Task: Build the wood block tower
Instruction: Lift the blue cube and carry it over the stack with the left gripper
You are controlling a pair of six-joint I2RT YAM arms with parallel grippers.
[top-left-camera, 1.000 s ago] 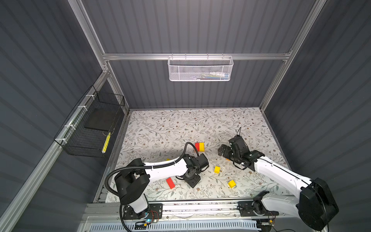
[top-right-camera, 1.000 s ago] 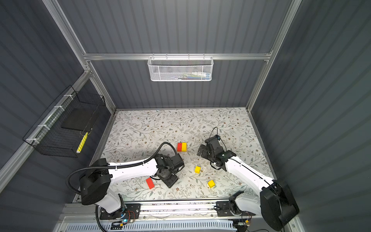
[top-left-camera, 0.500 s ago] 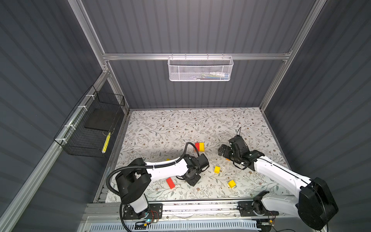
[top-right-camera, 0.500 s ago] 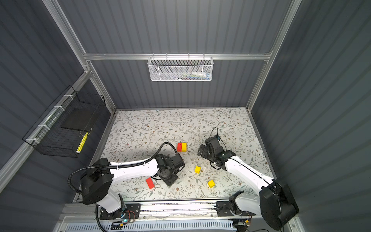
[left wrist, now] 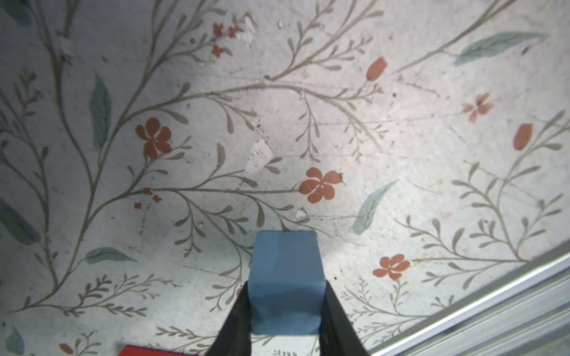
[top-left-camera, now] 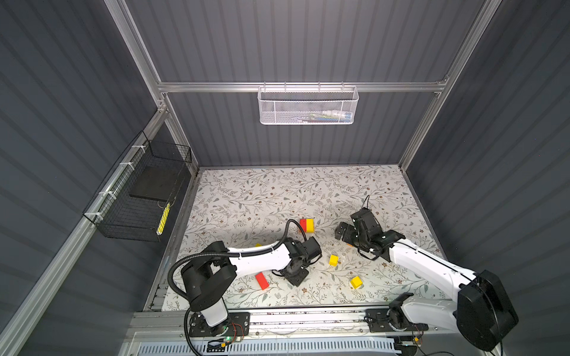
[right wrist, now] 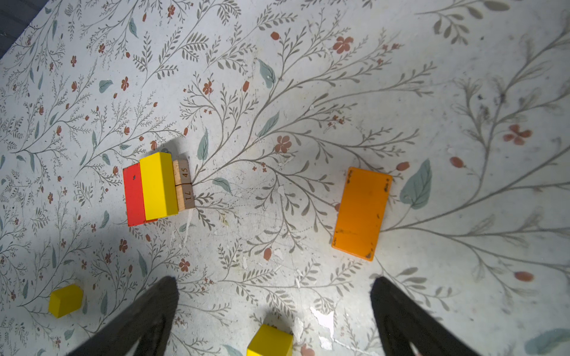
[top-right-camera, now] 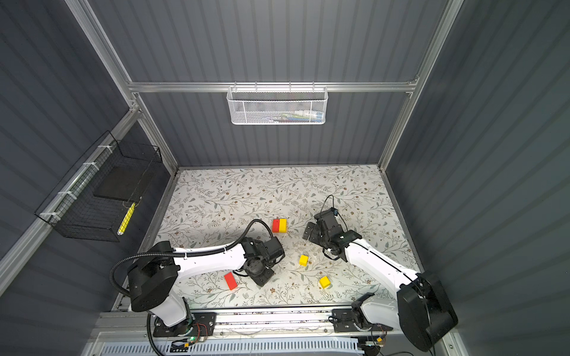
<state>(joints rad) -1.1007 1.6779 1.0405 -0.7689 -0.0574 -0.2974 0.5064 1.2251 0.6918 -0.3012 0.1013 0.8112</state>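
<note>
Floral tabletop, two yellow cubes; one blue cube in left pincer

Red brick and yellow cube are cropped by wrist-view edges; white mesh basket contents are too small to identify.

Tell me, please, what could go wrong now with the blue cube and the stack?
1. The left gripper seems to pinch only part of the blue cube; it may twist or slip when lifted.
2. The stack is narrow; a nudge while setting the cube down could knock it apart.
</note>
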